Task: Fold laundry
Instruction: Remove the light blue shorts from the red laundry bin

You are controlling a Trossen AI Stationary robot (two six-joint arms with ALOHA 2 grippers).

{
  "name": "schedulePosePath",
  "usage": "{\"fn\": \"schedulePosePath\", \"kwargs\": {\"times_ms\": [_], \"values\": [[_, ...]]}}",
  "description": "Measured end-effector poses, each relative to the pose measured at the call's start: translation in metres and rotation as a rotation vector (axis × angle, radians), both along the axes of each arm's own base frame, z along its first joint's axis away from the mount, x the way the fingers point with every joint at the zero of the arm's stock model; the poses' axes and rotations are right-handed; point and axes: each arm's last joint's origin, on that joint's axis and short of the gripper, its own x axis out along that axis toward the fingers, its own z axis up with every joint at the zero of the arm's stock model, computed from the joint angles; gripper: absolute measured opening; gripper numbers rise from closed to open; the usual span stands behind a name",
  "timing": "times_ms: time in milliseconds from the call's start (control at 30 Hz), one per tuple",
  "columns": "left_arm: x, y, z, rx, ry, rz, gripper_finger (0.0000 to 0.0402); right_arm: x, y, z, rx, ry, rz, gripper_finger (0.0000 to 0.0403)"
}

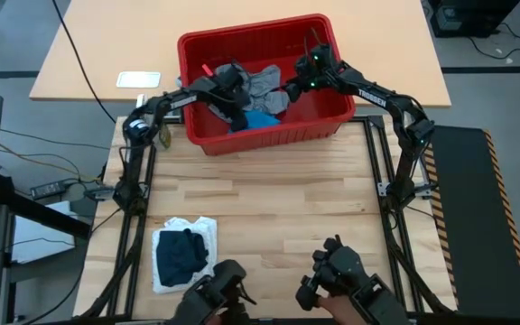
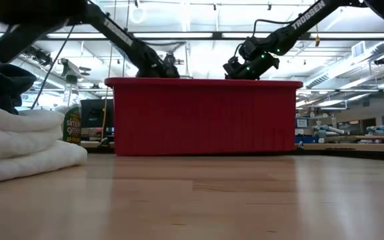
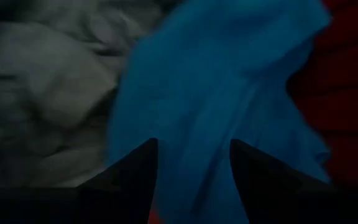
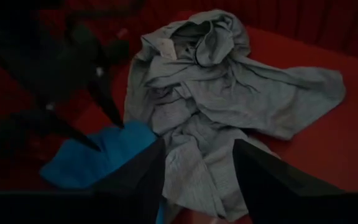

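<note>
1. One worktop [image 1: 269, 208] of pale wood carries everything; one red basket [image 1: 260, 135] stands at its far edge, and I place the rest by that basket.
2. Two arms reach into the basket. The left end effector [image 1: 240, 116] sits low over the bright blue garment [image 1: 258, 120], near the basket's near wall; its fingers [image 3: 135, 171] stand parted around blue cloth, and I cannot tell whether they pinch it.
3. The right end effector [image 1: 289, 94] hovers just above the heather grey garment [image 4: 229, 106] in the basket's middle, its fingers [image 4: 260, 171] spread apart and empty.
4. Laundry count: two pieces in the basket, one grey and one blue, lying side by side and touching. Well away from the basket, at the worktop's near left corner, one white piece [image 1: 204, 227] lies folded with one dark navy piece [image 1: 181, 253] on top.
5. Step in hand, as I judge it: fetching the next garment. The next move calls for closing on one layer only, lifting it clear of the basket's rim, then spreading it flat on the bare wood in front of the basket.
</note>
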Motion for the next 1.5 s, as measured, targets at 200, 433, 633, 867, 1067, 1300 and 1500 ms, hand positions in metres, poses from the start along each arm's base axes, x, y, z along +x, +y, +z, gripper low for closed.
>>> {"fn": "schedulePosePath", "kwargs": {"times_ms": [200,433,633,867,1067,1300,1500], "values": [[0.009,0.004,-0.032,0.029,0.092,0.000,0.0194,-0.002,-0.002,0.001,-0.004,-0.004,-0.011,0.0191],[0.005,0.006,-0.013,0.097,0.105,0.036,0.0034,-0.001,-0.001,0.004,0.101,-0.065,-0.054,0.0178],[-0.006,0.005,0.078,0.253,-0.065,0.099,0.0007,0.000,0.007,0.028,0.170,-0.153,-0.056,0.0157],[-0.038,-0.048,0.209,0.395,-0.405,0.020,0.0002,0.003,0.050,0.072,0.099,-0.182,-0.031,0.0118],[-0.063,-0.106,0.263,0.365,-0.626,-0.187,0.0001,-0.001,0.103,0.121,-0.009,-0.240,-0.003,0.0098],[-0.063,-0.160,0.281,0.241,-0.744,-0.453,0.0001,-0.017,0.167,0.163,-0.077,-0.284,0.005,0.0091],[-0.045,-0.205,0.272,0.057,-0.719,-0.649,0.0001,-0.029,0.208,0.175,-0.087,-0.251,0.012,0.0091]]}}
